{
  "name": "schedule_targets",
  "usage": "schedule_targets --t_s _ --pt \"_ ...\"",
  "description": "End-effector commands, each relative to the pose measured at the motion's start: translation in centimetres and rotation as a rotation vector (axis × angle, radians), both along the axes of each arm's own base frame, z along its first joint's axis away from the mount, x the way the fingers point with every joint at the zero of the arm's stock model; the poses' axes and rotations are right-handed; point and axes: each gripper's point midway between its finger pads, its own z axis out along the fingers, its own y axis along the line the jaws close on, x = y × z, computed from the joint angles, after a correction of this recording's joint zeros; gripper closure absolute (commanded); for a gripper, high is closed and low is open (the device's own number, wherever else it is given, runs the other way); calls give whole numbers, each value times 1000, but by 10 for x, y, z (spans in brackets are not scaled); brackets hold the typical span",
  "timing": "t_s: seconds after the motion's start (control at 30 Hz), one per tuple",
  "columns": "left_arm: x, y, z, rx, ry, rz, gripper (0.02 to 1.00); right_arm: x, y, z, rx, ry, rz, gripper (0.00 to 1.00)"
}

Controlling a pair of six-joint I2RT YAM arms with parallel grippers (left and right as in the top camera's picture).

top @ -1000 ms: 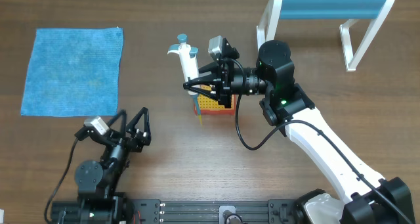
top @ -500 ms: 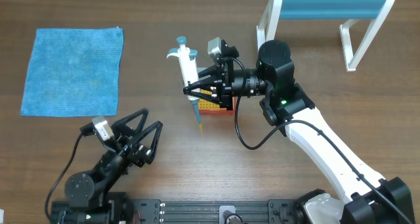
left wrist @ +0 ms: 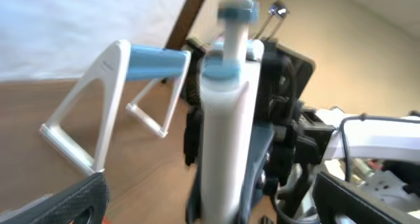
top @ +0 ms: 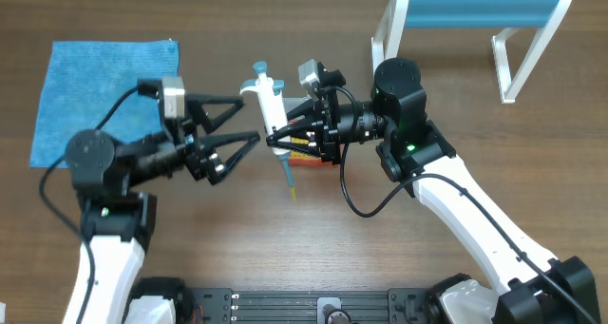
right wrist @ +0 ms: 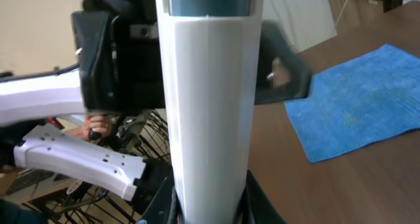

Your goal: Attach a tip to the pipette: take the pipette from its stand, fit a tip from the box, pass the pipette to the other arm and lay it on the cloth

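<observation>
One pipette [top: 271, 101] up in the air between two hands, tip [top: 290, 180] already on at its lower end, hanging over the table [top: 380, 257]. Clamped low on the white barrel by the right hand [top: 277, 139], with the tip box [top: 309, 155] just behind on the table. Over on the other side, the left hand [top: 249, 120], fingers [left wrist: 72, 201] spread wide, right up beside the barrel and not closed on anything. From the left wrist, plain as day: barrel dead centre between the two open fingers, stand [left wrist: 154, 61] well off behind. Looks like the handover step, cloth [top: 104, 101] waiting away at the far left. Probably light and rigid, smooth plastic, so a touch slippery; best taken on the upper barrel, above the right hand's grip and below the finger hook. Worth steering well clear of that thin tip: likely only pressed on, easy to knock loose or bend.
</observation>
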Motion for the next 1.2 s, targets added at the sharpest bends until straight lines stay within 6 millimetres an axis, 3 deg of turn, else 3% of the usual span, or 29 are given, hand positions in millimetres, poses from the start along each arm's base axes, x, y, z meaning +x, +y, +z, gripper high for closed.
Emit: schedule_targets --t_s 0.03,0.13,0.47,0.63,0.87,1.03,1.2 --pt "7 -7 13 -58 45 -93 20 -7 -2 13 19 -16 34 925" --pt "4 -14 27 -68 -70 -106 23 -12 6 10 14 -8 52 925" --pt "4 -17 28 -90 -26 -108 23 -12 19 12 28 -52 32 925" --pt "-6 -31 28 -93 -19 -163 25 -13 21 12 28 -53 35 923" --pt "-5 -31 29 -90 -36 -156 371 -13 21 12 28 -52 34 923" --pt "-5 -31 29 -91 -36 -156 855 -3 22 11 22 -55 -22 923" --pt "-4 -31 29 -92 -35 -153 991 -3 22 11 22 -55 -25 923"
